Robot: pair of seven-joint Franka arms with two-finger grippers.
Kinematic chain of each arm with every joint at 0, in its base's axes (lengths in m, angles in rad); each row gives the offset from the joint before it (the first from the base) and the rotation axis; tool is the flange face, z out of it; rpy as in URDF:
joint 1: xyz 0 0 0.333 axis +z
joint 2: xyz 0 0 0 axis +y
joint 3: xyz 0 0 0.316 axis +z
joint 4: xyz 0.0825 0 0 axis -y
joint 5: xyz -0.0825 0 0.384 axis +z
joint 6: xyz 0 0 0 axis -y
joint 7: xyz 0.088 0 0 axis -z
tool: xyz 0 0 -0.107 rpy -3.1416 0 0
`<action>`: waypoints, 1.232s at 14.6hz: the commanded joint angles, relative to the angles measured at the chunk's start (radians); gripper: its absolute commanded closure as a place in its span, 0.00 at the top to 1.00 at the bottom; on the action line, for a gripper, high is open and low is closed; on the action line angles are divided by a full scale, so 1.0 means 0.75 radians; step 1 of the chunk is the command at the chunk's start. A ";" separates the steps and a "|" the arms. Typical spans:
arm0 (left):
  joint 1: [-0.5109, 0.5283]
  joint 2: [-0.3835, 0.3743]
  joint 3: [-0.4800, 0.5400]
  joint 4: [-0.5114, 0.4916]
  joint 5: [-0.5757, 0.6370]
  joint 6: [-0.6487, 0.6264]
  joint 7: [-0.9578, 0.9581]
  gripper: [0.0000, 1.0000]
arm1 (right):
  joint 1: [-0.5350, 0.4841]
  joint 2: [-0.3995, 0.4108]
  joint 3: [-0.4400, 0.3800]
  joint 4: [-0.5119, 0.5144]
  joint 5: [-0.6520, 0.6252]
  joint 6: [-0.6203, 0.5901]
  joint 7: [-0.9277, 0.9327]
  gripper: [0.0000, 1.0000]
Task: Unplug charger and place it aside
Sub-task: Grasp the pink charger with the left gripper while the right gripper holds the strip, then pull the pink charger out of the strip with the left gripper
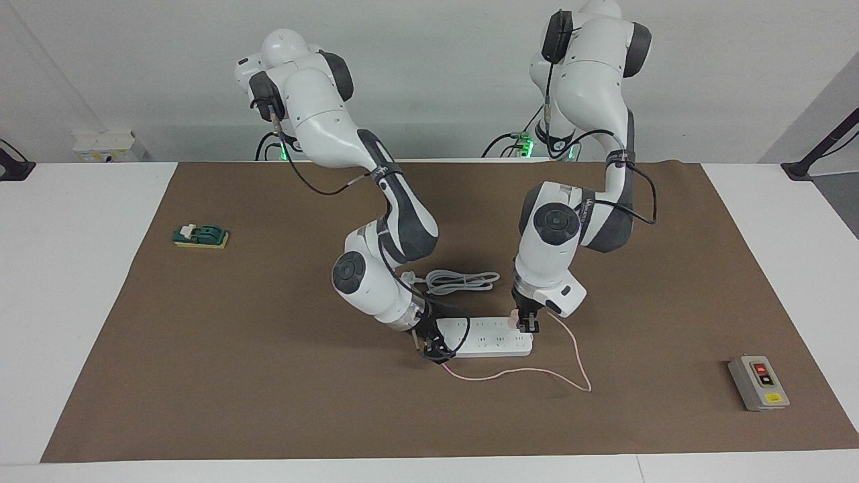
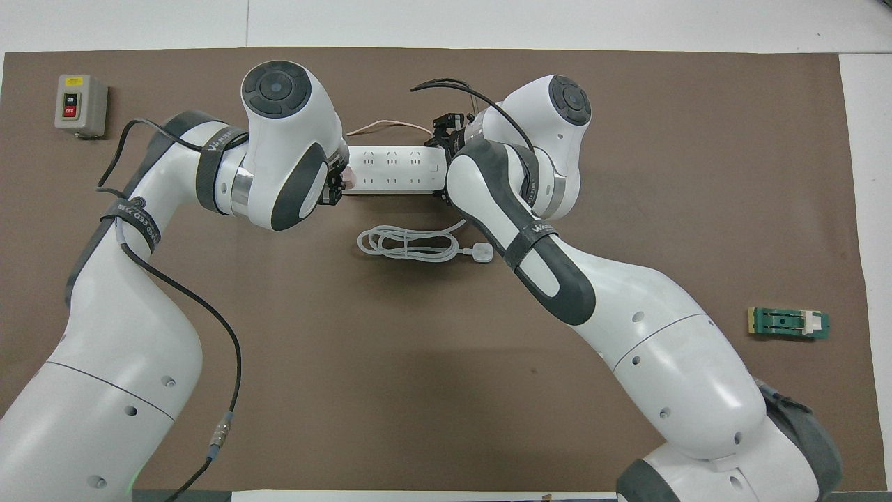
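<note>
The charger [image 1: 514, 315] is a small pale pink cube at the end of the white power strip [image 1: 490, 339] toward the left arm. My left gripper [image 1: 526, 323] is shut on it from above; I cannot tell whether its pins are clear of the socket. In the overhead view only a sliver of the charger [image 2: 348, 180] shows beside the left gripper [image 2: 336, 187]. Its thin pink cable [image 1: 578, 359] loops over the mat farther from the robots. My right gripper [image 1: 436, 350] grips the strip's other end and holds it on the mat.
The strip's thick white cord [image 1: 460, 280] lies coiled nearer to the robots. A grey box with red and black buttons [image 1: 758, 382] sits toward the left arm's end. A small green block [image 1: 201, 236] sits toward the right arm's end. A brown mat [image 1: 268, 376] covers the table.
</note>
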 commanded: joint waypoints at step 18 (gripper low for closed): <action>0.622 -0.448 0.004 0.056 -0.036 -0.600 1.006 0.00 | -0.027 -0.087 0.006 0.033 -0.032 -0.083 -0.005 1.00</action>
